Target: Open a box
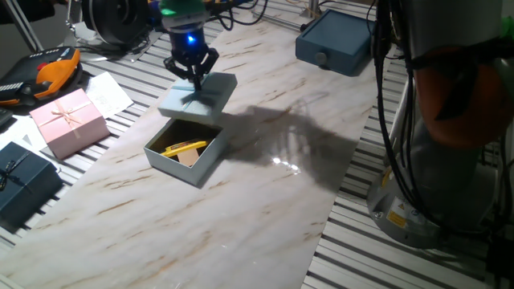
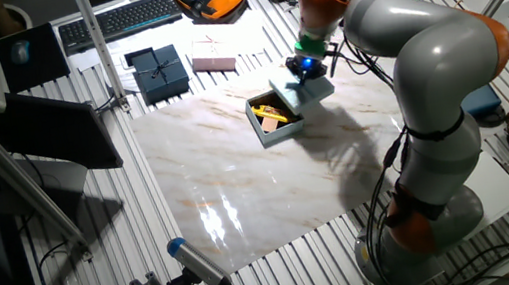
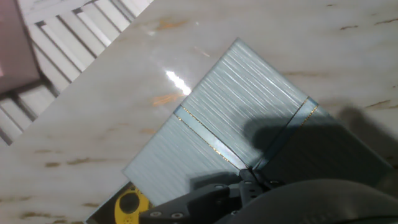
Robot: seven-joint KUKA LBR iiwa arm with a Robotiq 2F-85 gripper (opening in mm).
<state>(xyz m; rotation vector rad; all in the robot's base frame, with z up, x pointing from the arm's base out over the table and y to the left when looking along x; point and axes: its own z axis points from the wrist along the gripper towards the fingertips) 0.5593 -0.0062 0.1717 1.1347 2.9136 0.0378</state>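
Note:
The pale blue box's base [image 1: 186, 152] stands open on the marble table, brown inside, with a yellow object [image 1: 185, 148] in it. Its lid [image 1: 199, 93], with thin ribbon, is off the base and hangs tilted just beyond the base's far edge. My gripper [image 1: 195, 79] is above the lid, fingers closed at the ribbon bow. In the other fixed view the base [image 2: 275, 121], lid [image 2: 306, 92] and gripper [image 2: 305, 72] show the same. The hand view shows the lid [image 3: 236, 106] close below, the bow at the fingers, and the yellow object [image 3: 130, 202].
A pink ribboned box [image 1: 68, 120] and a dark navy ribboned box [image 1: 24, 181] lie left of the marble slab. A blue-grey case [image 1: 333, 40] sits at the back. The arm's base [image 1: 426, 160] with cables stands at the right. An orange-black pendant [image 1: 48, 72] lies back left.

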